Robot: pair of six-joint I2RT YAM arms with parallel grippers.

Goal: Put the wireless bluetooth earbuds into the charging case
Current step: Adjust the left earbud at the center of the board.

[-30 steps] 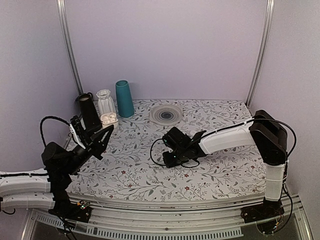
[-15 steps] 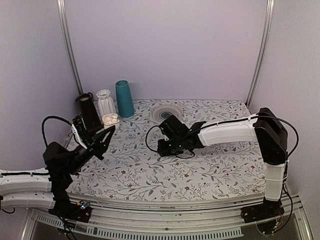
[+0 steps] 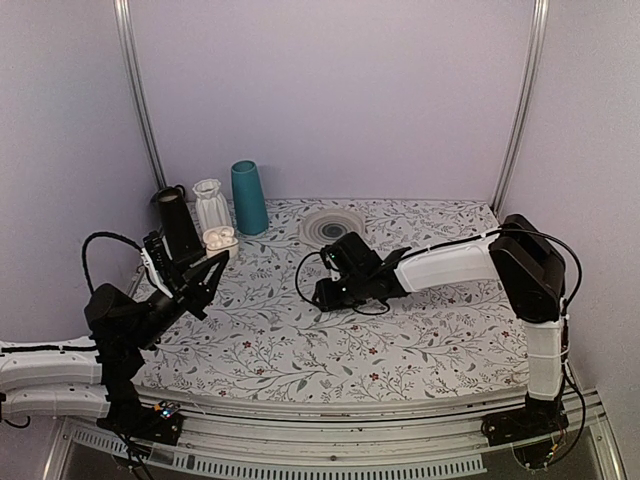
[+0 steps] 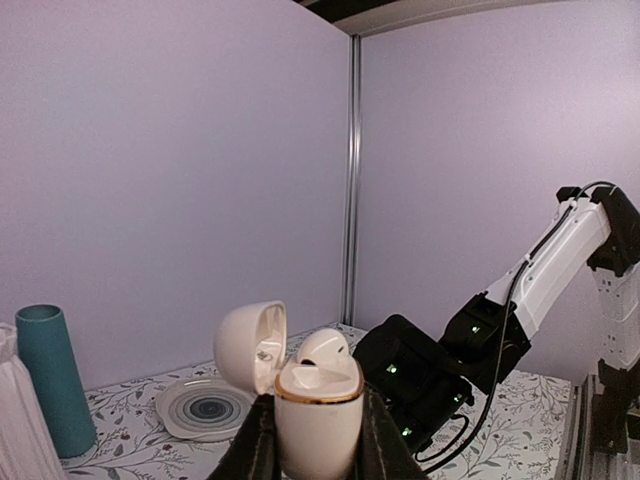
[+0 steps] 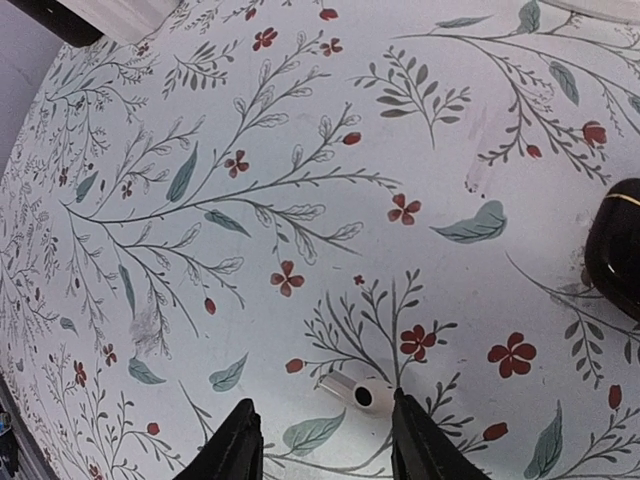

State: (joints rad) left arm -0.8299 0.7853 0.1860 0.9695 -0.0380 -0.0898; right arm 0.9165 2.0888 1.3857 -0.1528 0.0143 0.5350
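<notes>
L gripper (image 4: 316, 428) clamped on charging case (image 4: 318, 388), held at left-rear of table (image 3: 440, 340), just in front of white vase (image 3: 209, 205) in top view. Case upright, lid (image 4: 250, 346) swung open to left in wrist view. 1 earbud (image 4: 323, 346) seated, lower part hidden in well; case base cut off by frame edge.

R gripper (image 5: 322, 408) fingers apart, low over table. 2nd earbud (image 5: 353, 392) lies between tips, long axis approx left-right in wrist view; bud head hard to make out. Black object (image 5: 620, 248) cut off at right edge.
</notes>
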